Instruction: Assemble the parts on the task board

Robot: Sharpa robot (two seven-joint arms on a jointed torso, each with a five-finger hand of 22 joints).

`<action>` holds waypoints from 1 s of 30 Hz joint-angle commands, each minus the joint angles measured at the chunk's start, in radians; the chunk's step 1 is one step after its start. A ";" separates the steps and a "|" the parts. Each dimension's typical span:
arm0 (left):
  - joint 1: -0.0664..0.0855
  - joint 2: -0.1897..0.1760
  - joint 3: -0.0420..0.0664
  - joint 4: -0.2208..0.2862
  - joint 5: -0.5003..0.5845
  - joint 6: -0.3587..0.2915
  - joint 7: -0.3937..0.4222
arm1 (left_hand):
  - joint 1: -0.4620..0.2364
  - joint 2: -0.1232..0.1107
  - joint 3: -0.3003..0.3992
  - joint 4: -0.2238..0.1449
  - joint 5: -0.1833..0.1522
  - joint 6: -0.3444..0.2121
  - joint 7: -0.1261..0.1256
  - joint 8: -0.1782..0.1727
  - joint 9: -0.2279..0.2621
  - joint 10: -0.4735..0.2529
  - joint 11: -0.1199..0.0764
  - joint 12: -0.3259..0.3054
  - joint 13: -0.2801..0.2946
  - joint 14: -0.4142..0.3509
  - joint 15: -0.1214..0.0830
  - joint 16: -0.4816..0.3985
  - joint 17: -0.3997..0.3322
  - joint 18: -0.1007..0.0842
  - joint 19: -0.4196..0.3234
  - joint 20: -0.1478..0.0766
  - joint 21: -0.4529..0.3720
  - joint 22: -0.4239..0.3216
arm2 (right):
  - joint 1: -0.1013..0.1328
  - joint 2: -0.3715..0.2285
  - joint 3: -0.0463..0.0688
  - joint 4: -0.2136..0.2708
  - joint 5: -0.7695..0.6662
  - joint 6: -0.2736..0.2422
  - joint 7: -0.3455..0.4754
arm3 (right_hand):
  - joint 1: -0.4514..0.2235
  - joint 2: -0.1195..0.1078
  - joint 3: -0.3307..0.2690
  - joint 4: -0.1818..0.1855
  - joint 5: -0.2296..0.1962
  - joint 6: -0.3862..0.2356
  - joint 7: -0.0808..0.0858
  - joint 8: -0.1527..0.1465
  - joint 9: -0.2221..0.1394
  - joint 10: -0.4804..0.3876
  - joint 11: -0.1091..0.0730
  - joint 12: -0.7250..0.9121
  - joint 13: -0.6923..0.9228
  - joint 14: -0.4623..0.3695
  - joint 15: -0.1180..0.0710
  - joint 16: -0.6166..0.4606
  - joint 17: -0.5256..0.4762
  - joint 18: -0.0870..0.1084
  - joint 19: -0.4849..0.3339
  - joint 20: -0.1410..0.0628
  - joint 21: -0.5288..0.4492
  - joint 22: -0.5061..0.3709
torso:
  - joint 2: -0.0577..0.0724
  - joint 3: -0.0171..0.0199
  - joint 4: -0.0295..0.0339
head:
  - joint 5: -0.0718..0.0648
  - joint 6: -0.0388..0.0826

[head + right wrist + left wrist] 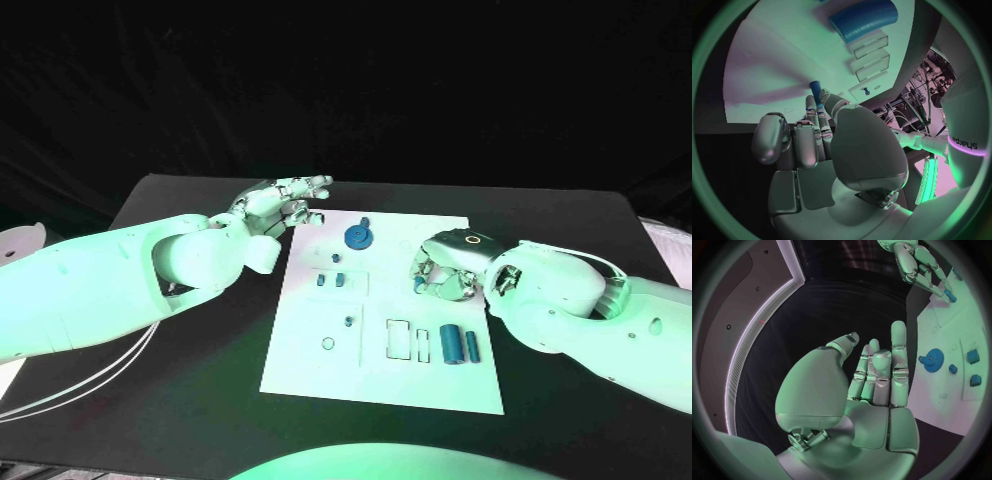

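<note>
Two hands [283, 207] [443, 268], one task board [433, 385]

Task board [378, 375]: white plate lying flat mid-table.
Gear [359, 236]: blue, flat near the board's far edge.
Large cylinder [451, 344]: blue, lying near the right edge.
Slim peg [472, 347]: blue, just beside it.
Small blocks [340, 282]: blue, set left of centre.

A robotics lab, by the look of it; a black table [202, 400] set against black drapery carries a white task board [310, 350] with small blue parts [451, 344], a staged test rig rather than a home; cables and equipment racks [912, 107] crowd the rim of the right wrist view.
</note>
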 commanded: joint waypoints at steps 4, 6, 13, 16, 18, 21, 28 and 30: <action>0.000 -0.001 0.000 0.001 -0.004 0.020 0.004 | 0.000 0.011 -0.006 0.002 0.003 -0.007 0.001 -0.004 0.000 0.000 0.004 -0.002 -0.001 -0.001 0.000 -0.004 -0.001 0.018 0.006 -0.001 -0.005 -0.001 | -0.003 -0.013 0.000 0.032 -0.004 -0.036 0.002 | 0.009 0.006 0.009 -0.003 -0.001 0.009 -0.002 0.004 0.004 0.011 -0.001 -0.006 0.001 0.052 -0.009 0.006 0.002 0.004 -0.001 -0.007 0.003 0.002 | 0.000 0.0005 0.0009 | -0.002 0.003; 0.000 -0.002 0.000 0.001 -0.004 0.019 0.004 | 0.000 0.011 -0.006 0.002 0.003 -0.007 0.001 -0.004 0.000 0.000 0.004 -0.002 -0.001 -0.001 0.000 -0.004 -0.001 0.018 0.006 -0.001 -0.005 -0.001 | 0.002 -0.022 0.002 0.044 0.006 -0.044 0.001 | 0.009 0.006 0.010 -0.003 -0.001 0.010 -0.002 0.004 0.005 0.012 -0.001 -0.007 0.001 0.053 -0.009 0.006 0.003 0.003 -0.001 -0.007 0.003 0.003 | 0.001 -0.0002 0.0010 | -0.001 0.004; 0.000 -0.006 0.000 0.000 -0.004 0.017 0.004 | 0.000 0.011 -0.006 0.002 0.003 -0.007 0.001 -0.004 0.000 0.000 0.004 -0.002 -0.001 -0.001 0.000 -0.004 -0.001 0.018 0.006 -0.001 -0.005 -0.001 | 0.029 -0.056 0.007 0.087 0.044 -0.069 0.000 | 0.008 0.005 0.010 -0.003 -0.001 0.010 -0.001 0.004 0.005 0.012 -0.001 -0.007 0.001 0.053 -0.009 0.007 0.004 0.003 0.000 -0.007 0.006 0.007 | 0.000 -0.0005 -0.0007 | -0.002 0.007; 0.000 -0.006 0.000 0.000 -0.004 0.017 0.004 | 0.000 0.011 -0.006 0.002 0.003 -0.007 0.001 -0.004 0.000 0.000 0.004 -0.002 -0.001 -0.001 0.000 -0.004 -0.001 0.018 0.006 -0.001 -0.005 -0.001 | 0.035 -0.062 0.010 0.106 0.060 -0.076 0.001 | 0.007 0.004 0.010 -0.003 -0.001 0.011 -0.001 0.004 0.005 0.013 -0.001 -0.008 0.001 0.053 -0.010 0.007 0.005 0.003 0.001 -0.007 0.006 0.007 | 0.000 -0.0004 0.0001 | -0.002 0.008; 0.000 -0.006 0.000 0.000 -0.004 0.017 0.004 | 0.000 0.011 -0.006 0.002 0.003 -0.007 0.001 -0.004 0.000 0.000 0.004 -0.002 -0.001 -0.001 0.000 -0.004 -0.001 0.018 0.006 -0.001 -0.005 -0.001 | 0.038 -0.063 0.010 0.120 0.072 -0.081 0.004 | 0.007 0.004 0.010 -0.003 -0.001 0.012 -0.001 0.005 0.005 0.014 -0.001 -0.008 0.001 0.053 -0.010 0.008 0.006 0.002 0.001 -0.007 0.007 0.008 | 0.000 -0.0005 0.0006 | -0.001 0.008; 0.000 -0.005 0.000 0.000 -0.004 0.018 0.004 | 0.000 0.011 -0.006 0.002 0.003 -0.007 0.001 -0.004 0.000 0.000 0.004 -0.002 -0.001 -0.001 0.000 -0.004 -0.001 0.018 0.006 -0.001 -0.005 -0.001 | 0.039 -0.056 0.011 0.143 0.085 -0.095 0.011 | 0.007 0.004 0.011 -0.003 -0.001 0.012 -0.001 0.004 0.006 0.014 -0.001 -0.008 0.001 0.053 -0.010 0.010 0.008 0.002 0.001 -0.007 0.007 0.009 | 0.001 0.0000 0.0020 | 0.004 0.013; 0.000 -0.002 0.000 0.000 -0.004 0.019 0.005 | -0.001 0.011 -0.008 0.003 0.003 -0.008 0.002 -0.004 0.000 -0.001 0.004 -0.002 -0.002 -0.004 0.000 -0.006 -0.006 0.018 0.006 -0.001 -0.006 -0.002 | 0.023 -0.002 0.010 0.186 0.091 -0.108 0.034 | 0.009 0.005 0.013 -0.005 0.000 0.013 0.001 0.004 0.006 0.015 -0.001 -0.010 0.001 0.054 -0.010 0.011 0.010 0.002 0.002 -0.008 0.008 0.010 | 0.001 -0.0002 0.0003 | 0.016 0.013; 0.000 0.000 0.000 -0.001 -0.004 0.021 0.005 | -0.001 0.011 -0.008 0.003 0.003 -0.008 0.002 -0.004 0.000 -0.001 0.004 -0.002 -0.002 -0.004 0.000 -0.006 -0.006 0.018 0.006 -0.001 -0.006 -0.002 | 0.012 0.018 0.009 0.194 0.085 -0.108 0.040 | 0.009 0.005 0.014 -0.005 0.000 0.014 0.001 0.004 0.006 0.015 -0.001 -0.010 0.001 0.054 -0.010 0.011 0.010 0.002 0.002 -0.008 0.008 0.010 | 0.001 0.0000 0.0010 | 0.020 0.013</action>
